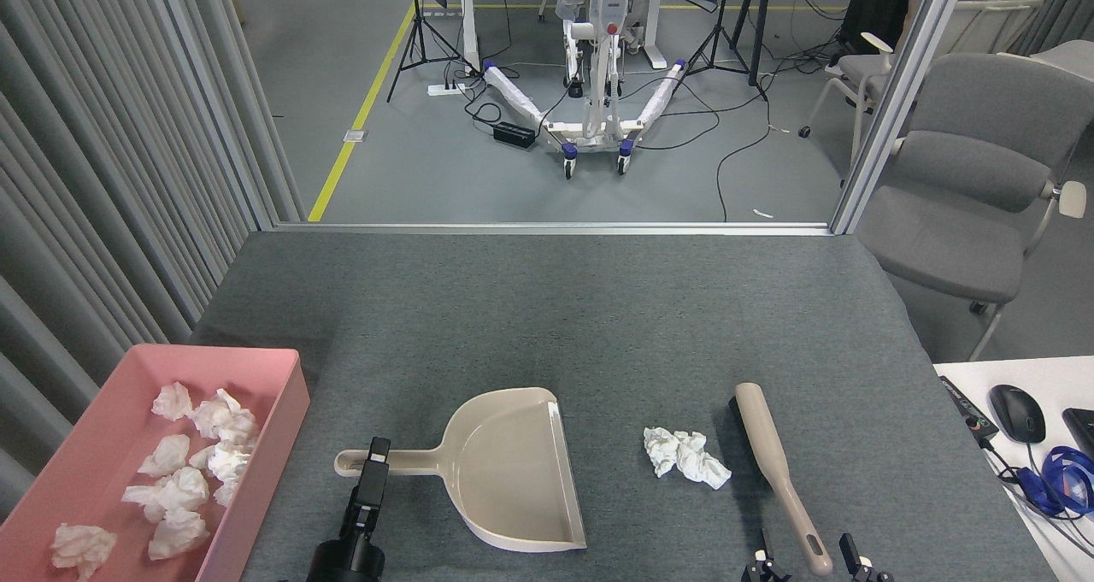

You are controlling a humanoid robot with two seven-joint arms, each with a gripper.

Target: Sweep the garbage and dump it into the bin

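Note:
The garbage (686, 457), an elongated crumpled white tissue wad, lies on the grey table between the beige dustpan (513, 471) and the beige brush (767, 449). The pink bin (289, 398) stands at the front left with several smaller white wads inside. My left gripper (377, 452) is over the dustpan's handle, seen edge-on and dark, so its state does not show. At the bottom edge my right gripper (803, 558) is open, its two fingertips on either side of the brush handle's near end.
A white desk (966, 377) at the right holds a black mouse (1017, 413) and blue cables (1060, 484). A grey chair (974, 189) stands beyond the table's right corner. Grey curtains (102, 180) line the left side.

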